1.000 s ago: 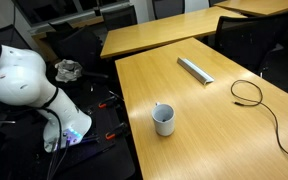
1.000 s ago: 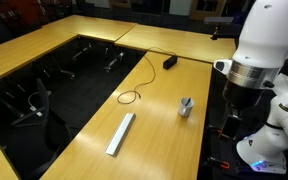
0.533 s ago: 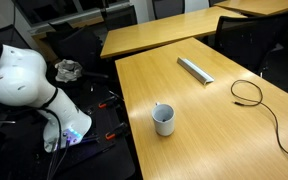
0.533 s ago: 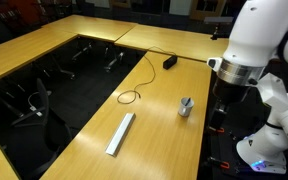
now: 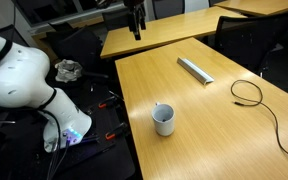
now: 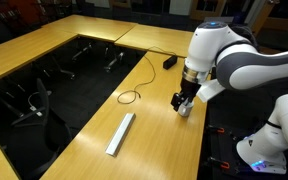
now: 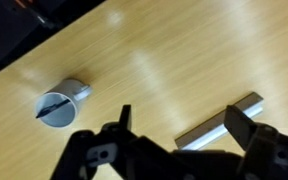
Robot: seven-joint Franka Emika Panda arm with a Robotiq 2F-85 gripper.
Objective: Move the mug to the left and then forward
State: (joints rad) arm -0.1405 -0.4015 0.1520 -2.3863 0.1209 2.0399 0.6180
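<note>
Wooden bench [image 5: 214, 130], office. Mug [image 5: 163, 119] upright, untouched. End effector [image 7: 180, 115] hangs above, spread wide and empty, probably so it can straddle the mug.

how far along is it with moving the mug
Done: nothing yet. The mug stands upright and free on the table, with nothing holding it.
In hand: the pincer hangs open above the table. In the wrist view the mug lies off to one side, not between its fingers.
Left: come down over the mug, grip it, shift it left, then forward.
</note>
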